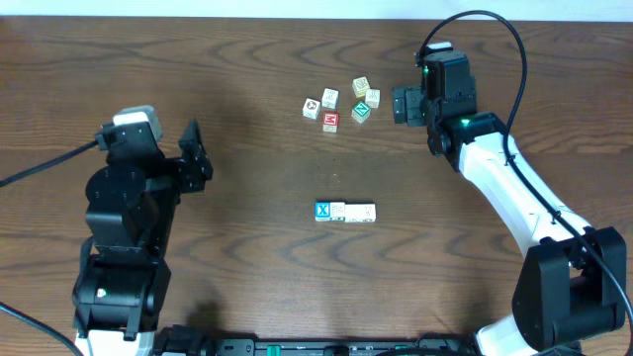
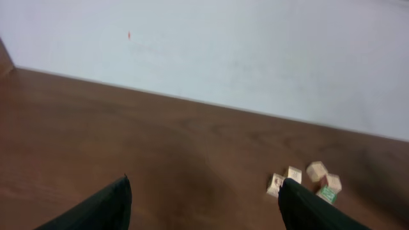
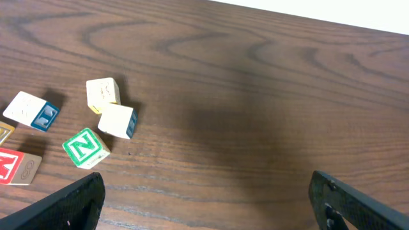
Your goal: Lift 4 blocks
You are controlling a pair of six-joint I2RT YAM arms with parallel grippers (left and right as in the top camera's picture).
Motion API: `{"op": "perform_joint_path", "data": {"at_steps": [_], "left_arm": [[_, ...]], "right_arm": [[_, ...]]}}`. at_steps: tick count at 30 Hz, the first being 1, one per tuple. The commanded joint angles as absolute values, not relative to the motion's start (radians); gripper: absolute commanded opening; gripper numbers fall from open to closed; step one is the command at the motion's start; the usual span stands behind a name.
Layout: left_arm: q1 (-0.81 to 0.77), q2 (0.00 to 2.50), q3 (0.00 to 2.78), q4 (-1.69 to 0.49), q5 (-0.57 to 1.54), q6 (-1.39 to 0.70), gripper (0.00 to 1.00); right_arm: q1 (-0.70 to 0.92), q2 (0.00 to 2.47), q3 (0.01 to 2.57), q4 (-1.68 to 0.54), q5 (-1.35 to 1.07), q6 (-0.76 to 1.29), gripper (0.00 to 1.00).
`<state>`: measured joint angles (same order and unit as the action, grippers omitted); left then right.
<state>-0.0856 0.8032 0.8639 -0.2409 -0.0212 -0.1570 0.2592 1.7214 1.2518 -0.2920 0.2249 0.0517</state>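
**A:** Where are the four blocks (image 1: 345, 211)?

**B:** In a touching row on the table (image 1: 247, 257), nearest the arm bases. The blue block (image 1: 322, 210) sits at the end toward the left arm, with three cream blocks (image 1: 352, 211) beside it. Nothing grips them.

**A:** And the grippers?

**B:** The left gripper (image 2: 204, 184) is spread wide and empty, well apart from the row. Farther back, the right gripper (image 3: 206, 182) is also wide and empty, just beside a loose cluster (image 1: 341, 103) that includes a red block (image 1: 329, 121) and a green block (image 1: 361, 112).
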Motion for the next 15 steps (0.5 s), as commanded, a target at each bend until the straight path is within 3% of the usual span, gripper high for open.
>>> {"op": "perform_joint_path", "data": {"at_steps": [1, 8, 15], "left_arm": [[-0.080, 0.822, 0.883, -0.194, -0.007, -0.122, 0.74], [-0.089, 0.778, 0.871, -0.178, 0.070, -0.114, 0.74], [-0.092, 0.534, 0.686, -0.080, 0.097, -0.032, 0.74]], "right_arm": [[0.257, 1.723, 1.264, -0.292, 0.231, 0.047, 0.99], [0.257, 1.723, 1.264, -0.293, 0.231, 0.047, 0.99], [0.257, 1.723, 1.264, -0.292, 0.231, 0.047, 0.99]]}}
